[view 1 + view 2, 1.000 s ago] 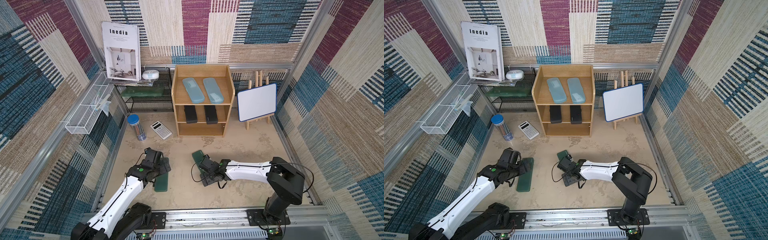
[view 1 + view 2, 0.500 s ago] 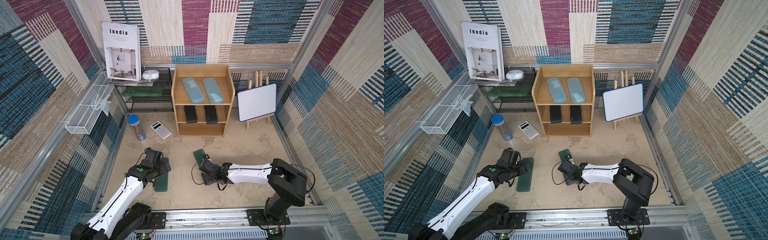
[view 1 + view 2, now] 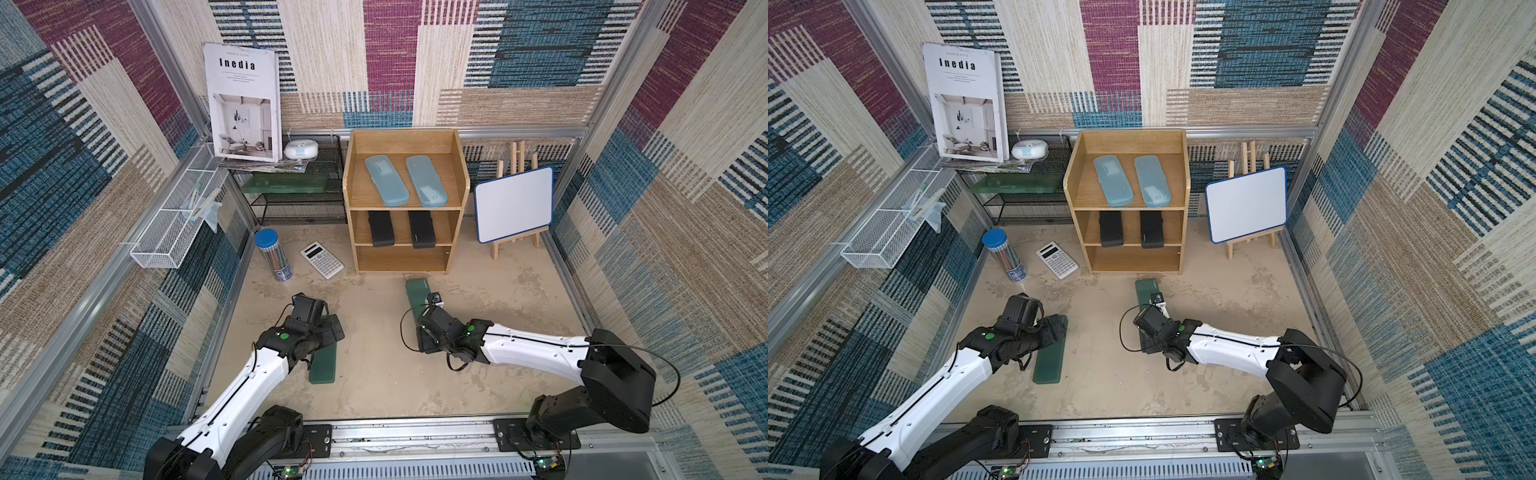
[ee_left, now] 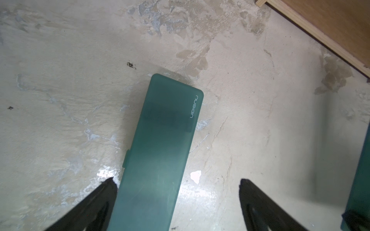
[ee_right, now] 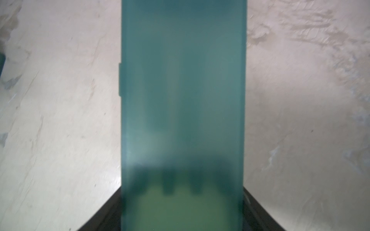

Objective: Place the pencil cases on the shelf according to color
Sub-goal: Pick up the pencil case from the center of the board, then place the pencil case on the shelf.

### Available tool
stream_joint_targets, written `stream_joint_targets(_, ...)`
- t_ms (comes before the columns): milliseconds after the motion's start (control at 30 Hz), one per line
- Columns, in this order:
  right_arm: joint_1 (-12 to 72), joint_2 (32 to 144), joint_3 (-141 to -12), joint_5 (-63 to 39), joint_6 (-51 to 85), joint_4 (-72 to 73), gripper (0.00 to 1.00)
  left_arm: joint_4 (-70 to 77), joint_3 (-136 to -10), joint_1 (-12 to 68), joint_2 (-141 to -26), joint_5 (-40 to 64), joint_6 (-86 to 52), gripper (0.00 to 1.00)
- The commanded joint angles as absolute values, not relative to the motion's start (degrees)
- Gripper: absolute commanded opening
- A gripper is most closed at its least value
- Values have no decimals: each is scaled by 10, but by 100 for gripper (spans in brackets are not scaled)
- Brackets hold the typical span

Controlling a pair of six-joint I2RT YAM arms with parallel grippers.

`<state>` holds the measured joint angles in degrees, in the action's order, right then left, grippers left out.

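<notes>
1. Evidently stiff, light and smooth-sided, the green case (image 5: 183, 90) is pinched across its long edges, near one end, by the right end effector (image 5: 182, 192). I'd expect it to slip if swung fast.
2. Its far end sits just before the shelf (image 3: 464, 187), whose bottom tier (image 3: 401, 259) stands bare. That mouth is low, so go in flat.
3. Spread wide, the left end effector (image 4: 177, 181) straddles the second green case (image 4: 166, 140) on the tabletop (image 3: 498, 299), neither finger touching it, with open room around.
</notes>
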<state>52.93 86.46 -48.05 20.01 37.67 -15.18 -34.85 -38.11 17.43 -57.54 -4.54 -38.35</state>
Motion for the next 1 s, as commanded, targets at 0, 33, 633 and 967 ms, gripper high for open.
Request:
stream_joint_targets(0, 497, 903, -514, 196, 339, -93, 63, -336, -395, 173, -591, -36, -375, 99)
stream_joint_targets(33, 486, 921, -527, 198, 331, -84, 62, -336, -400, 174, -596, -35, -374, 99)
stream_joint_targets(633, 383, 1109, -679, 201, 318, -71, 75, -305, -393, 173, -648, -32, -356, 99)
stream_joint_targets(967, 383, 1039, -665, 203, 311, -98, 94, -315, -371, 173, -603, -65, -378, 99)
